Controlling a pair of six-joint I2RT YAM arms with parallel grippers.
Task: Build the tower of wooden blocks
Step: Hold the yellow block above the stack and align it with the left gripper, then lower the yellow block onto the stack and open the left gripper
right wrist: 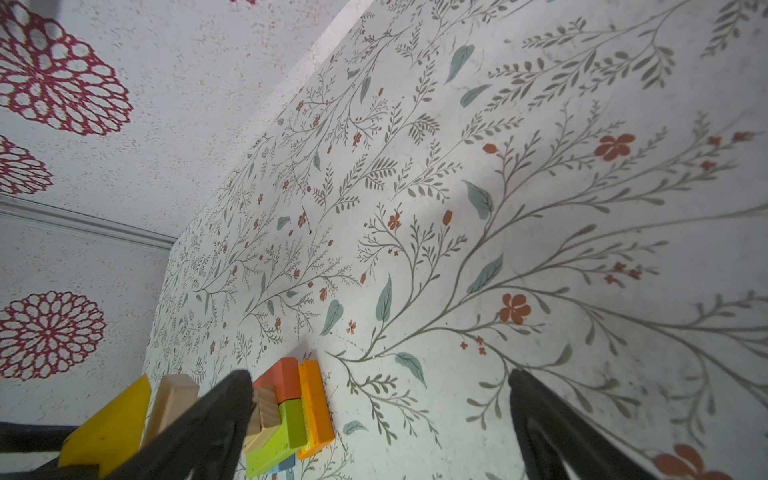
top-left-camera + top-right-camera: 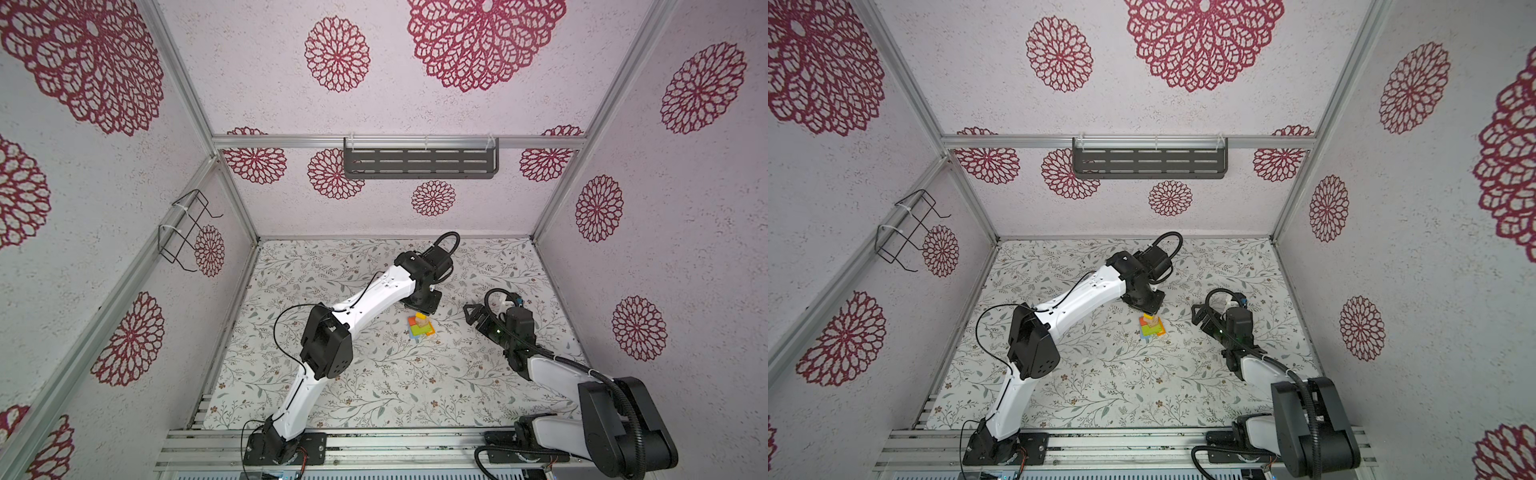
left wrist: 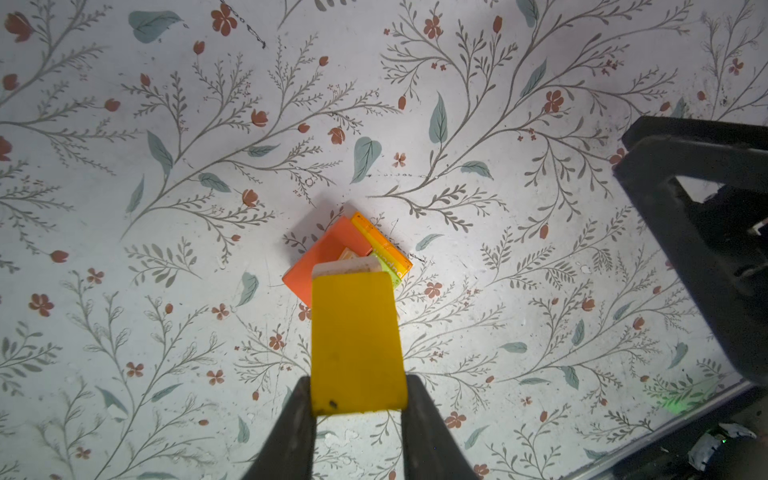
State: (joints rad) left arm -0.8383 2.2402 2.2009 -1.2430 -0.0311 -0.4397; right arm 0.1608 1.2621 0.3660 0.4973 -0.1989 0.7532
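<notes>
L gripper (image 3: 358,395) clamped on yellow block (image 3: 355,332), tower (image 3: 328,253) just beyond jaws. I reckon only placing + release left. R gripper (image 1: 378,376) jaws apart, empty.

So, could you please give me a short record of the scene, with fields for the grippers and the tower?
left gripper: shut on yellow block
yellow block: over the wood block tower; contact unclear
right gripper: open, empty, beside the tower
tower: coloured pieces stacked on the floral table
</notes>
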